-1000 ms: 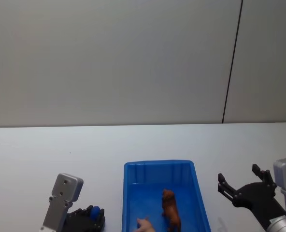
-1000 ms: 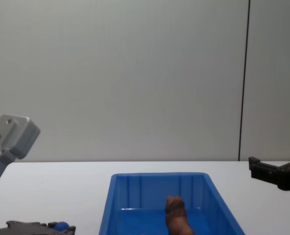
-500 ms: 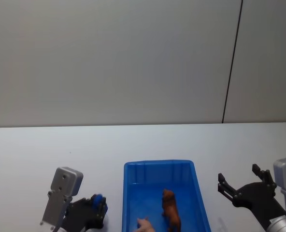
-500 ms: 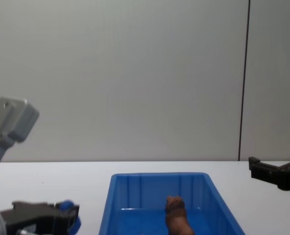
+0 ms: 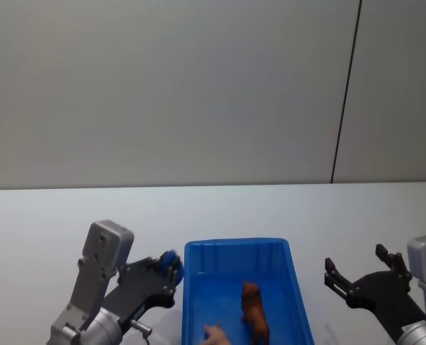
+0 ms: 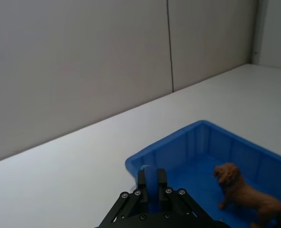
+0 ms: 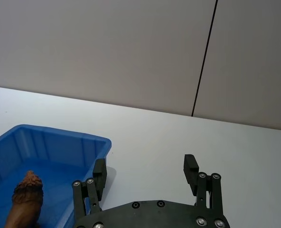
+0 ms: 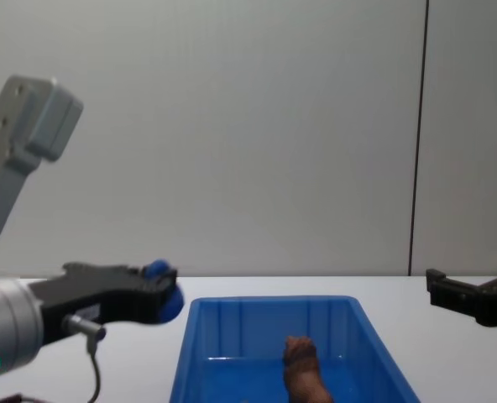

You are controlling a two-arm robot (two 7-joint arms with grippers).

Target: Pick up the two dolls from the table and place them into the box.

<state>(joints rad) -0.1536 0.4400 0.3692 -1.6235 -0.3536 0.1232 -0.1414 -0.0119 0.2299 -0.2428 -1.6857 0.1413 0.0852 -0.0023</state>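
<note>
White surface (image 5: 47, 223), wide bare room around. Blue box (image 5: 195, 287) centre; brown doll (image 5: 255, 310) inside. Left tool (image 5: 168, 269) raised at the box's left rim, pinching blue doll (image 8: 158, 270). Right tool (image 5: 363, 272) spread, right of box.

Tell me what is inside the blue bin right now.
The blue bin holds the reddish-brown animal figure, standing on its floor, plus a small pale object at the near end, cut off by the picture's edge.

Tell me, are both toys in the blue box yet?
One is: the brown animal doll stands inside the blue box. The left gripper holds the blue doll in the air beside the box's left wall, not yet dropped in. The right gripper waits open over the table.
</note>
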